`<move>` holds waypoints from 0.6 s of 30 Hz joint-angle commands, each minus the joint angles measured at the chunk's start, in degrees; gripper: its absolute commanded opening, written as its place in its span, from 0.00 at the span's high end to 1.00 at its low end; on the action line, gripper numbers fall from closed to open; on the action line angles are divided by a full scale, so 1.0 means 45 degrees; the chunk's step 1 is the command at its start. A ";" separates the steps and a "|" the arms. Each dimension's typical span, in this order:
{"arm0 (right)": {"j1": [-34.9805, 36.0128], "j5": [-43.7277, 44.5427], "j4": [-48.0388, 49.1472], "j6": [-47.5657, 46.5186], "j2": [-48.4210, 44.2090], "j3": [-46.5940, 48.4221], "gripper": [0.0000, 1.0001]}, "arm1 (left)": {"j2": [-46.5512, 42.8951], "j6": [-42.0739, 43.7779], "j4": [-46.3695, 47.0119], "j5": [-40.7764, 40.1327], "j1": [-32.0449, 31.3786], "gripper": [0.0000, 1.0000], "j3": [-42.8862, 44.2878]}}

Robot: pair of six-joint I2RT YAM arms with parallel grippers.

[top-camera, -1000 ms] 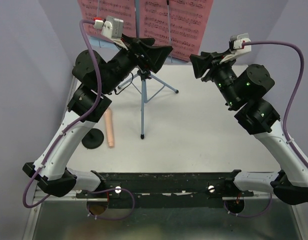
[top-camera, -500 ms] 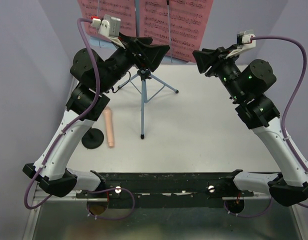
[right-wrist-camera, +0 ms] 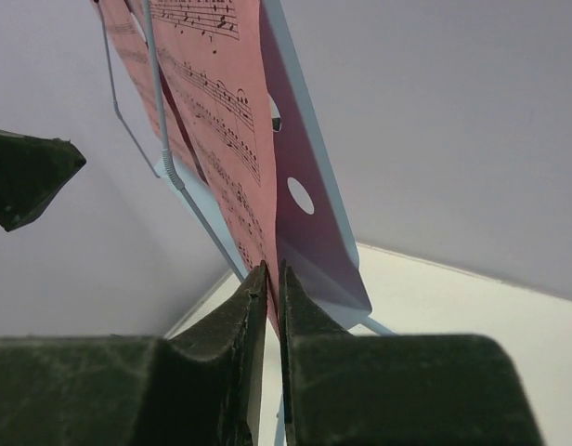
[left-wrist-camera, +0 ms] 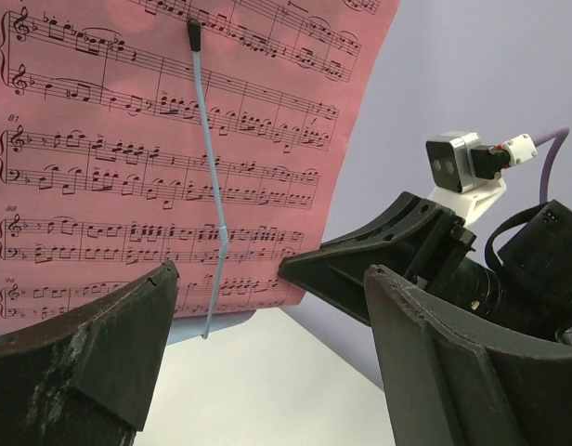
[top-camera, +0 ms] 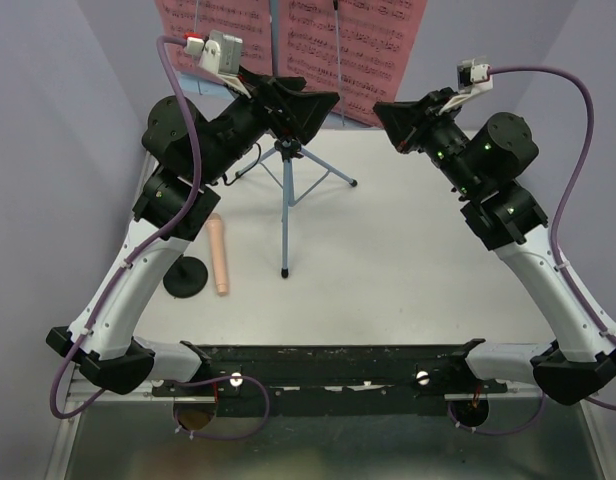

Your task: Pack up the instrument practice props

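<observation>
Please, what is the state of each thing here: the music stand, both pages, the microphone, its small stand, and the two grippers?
music stand: upright, with both pages on its desk.
left page: on the desk, not held.
right page: on the desk, lower corner pinched.
microphone: lying flat on the table.
mic stand: on the table beside the microphone, not held.
left gripper: open, empty.
right gripper: shut on the right page.

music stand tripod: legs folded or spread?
Spread. The music stand stands upright, its legs splayed out from the hub with the feet apart on the table.
</observation>
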 commanded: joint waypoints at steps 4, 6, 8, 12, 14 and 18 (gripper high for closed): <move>-0.0126 -0.0669 0.0460 0.0266 -0.0182 -0.0053 0.99 | 0.0252 -0.0242 0.0298 0.0598 0.0201 0.10 0.0313; -0.0126 -0.0689 0.0441 0.0266 -0.0241 -0.0053 0.99 | 0.0311 -0.0300 0.0356 0.0657 0.0201 0.10 0.0352; -0.0126 -0.0689 0.0402 0.0247 -0.0280 -0.0073 0.99 | 0.0370 -0.0339 0.0415 0.0676 0.0201 0.10 0.0372; -0.0126 -0.0670 0.0343 0.0247 -0.0397 -0.0034 0.99 | 0.0429 -0.0359 0.0532 0.0696 0.0240 0.10 0.0450; -0.0126 -0.0670 0.0265 0.0247 -0.0397 0.0005 0.99 | 0.0467 -0.0359 0.0668 0.0638 0.0240 0.09 0.0489; -0.0126 -0.0611 0.0187 0.0246 -0.0397 -0.0053 0.99 | 0.0662 -0.0340 0.1176 0.0559 0.0278 0.09 0.0645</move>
